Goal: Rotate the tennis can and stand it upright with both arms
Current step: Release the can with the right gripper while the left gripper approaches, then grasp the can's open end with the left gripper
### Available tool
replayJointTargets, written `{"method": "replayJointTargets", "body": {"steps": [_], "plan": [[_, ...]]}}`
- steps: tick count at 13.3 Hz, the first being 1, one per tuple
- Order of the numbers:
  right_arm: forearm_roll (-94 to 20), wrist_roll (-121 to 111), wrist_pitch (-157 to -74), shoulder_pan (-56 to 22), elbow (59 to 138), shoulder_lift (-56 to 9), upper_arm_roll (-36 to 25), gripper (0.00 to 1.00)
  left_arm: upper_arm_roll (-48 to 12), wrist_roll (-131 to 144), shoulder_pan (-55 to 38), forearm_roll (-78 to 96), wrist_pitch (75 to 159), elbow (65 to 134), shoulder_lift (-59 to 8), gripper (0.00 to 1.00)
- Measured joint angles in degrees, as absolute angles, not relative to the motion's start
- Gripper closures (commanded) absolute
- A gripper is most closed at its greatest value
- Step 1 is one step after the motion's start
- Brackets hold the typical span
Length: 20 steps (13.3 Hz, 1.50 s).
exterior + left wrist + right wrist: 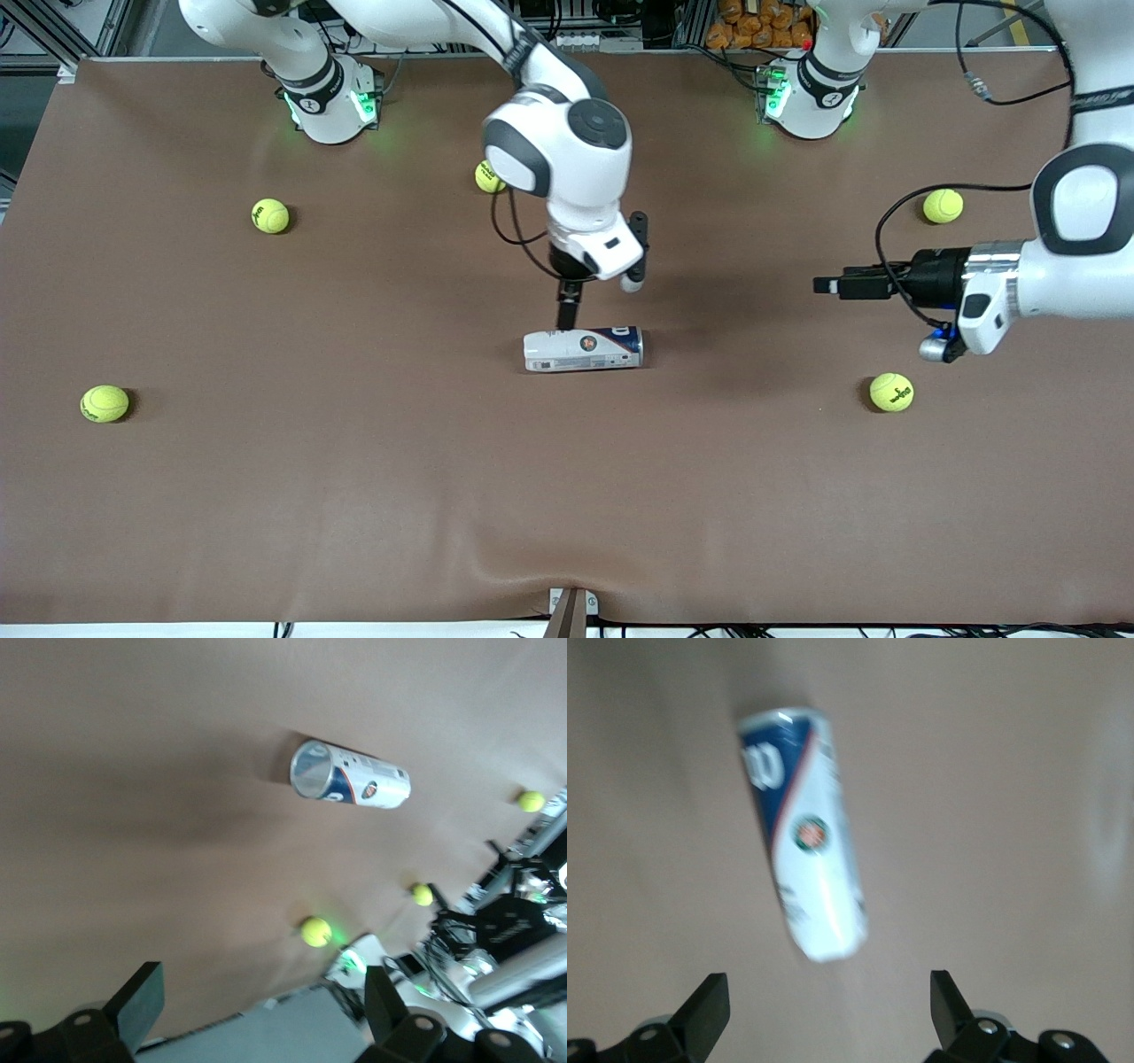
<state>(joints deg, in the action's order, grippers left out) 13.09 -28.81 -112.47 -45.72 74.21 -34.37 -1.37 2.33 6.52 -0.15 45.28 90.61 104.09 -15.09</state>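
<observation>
The tennis can [583, 349] lies on its side in the middle of the brown table, its navy end with the silvery rim toward the left arm's end. My right gripper [567, 312] hangs open and empty well above the can's white end. The right wrist view shows the can [804, 868] ahead of the spread right gripper [826, 1010], apart from it. My left gripper [826, 285] is held slanting down above the table toward the left arm's end and points at the can. It is open and empty [261, 1010], and the can [354, 784] shows well off, rim end on.
Several yellow-green tennis balls lie about: one [890, 392] under the left arm, one [943, 206] near the left base, one [489, 176] beside the right arm, and two [270, 215] [104, 403] toward the right arm's end. The table's front edge [567, 611] is nearest the camera.
</observation>
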Motion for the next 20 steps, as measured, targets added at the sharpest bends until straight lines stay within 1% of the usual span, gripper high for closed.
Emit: {"method": "replayJointTargets", "body": {"steps": [3,5,9,12,13,14,15,16,18,20], "plan": [[7.51,-28.99,-110.26,-33.88,74.18,-30.86,-1.61,0.00,2.32,0.50,0.22,51.49,90.61,108.94,-17.08,0.00],[5.72,-28.55,-105.33,-26.42,74.14,-28.16,-1.63,0.00,2.33,-5.98,0.28,54.52,90.64,110.53,-19.77,0.00],[2.66,-24.71,-93.62,-14.64,74.17,-22.33,-1.57,0.00,2.01,-15.93,-0.63,67.56,91.52,110.91,-28.14,0.00],[2.45,-20.10,-87.93,-8.30,74.68,-17.38,-1.45,0.00,1.66,-18.43,-4.45,72.48,97.05,110.50,-31.72,0.00],[2.44,-18.61,-86.38,-6.83,75.38,-15.28,-1.42,0.00,1.61,-18.43,-6.19,73.05,99.45,110.31,-31.91,0.05],[2.44,-17.25,-85.17,-5.46,76.54,-12.98,-1.38,0.00,1.58,-18.41,-7.72,73.79,101.23,110.15,-31.89,0.25],[2.44,-15.92,-83.94,-4.13,77.95,-10.52,-1.36,0.00,1.58,-18.41,-8.88,74.65,102.46,110.08,-31.93,0.41],[2.44,-14.42,-82.49,-2.92,79.27,-8.19,-1.36,0.00,1.58,-18.41,-9.64,75.38,103.43,110.09,-32.03,0.47],[2.42,-9.97,-79.26,-0.96,80.92,-4.79,-1.29,0.00,1.59,-18.95,-10.35,76.84,104.93,110.04,-32.60,0.45],[2.37,-6.01,-77.06,-0.15,81.47,-2.69,-1.23,0.00,1.59,-21.73,-11.10,80.36,105.72,109.98,-34.04,0.45]]}}
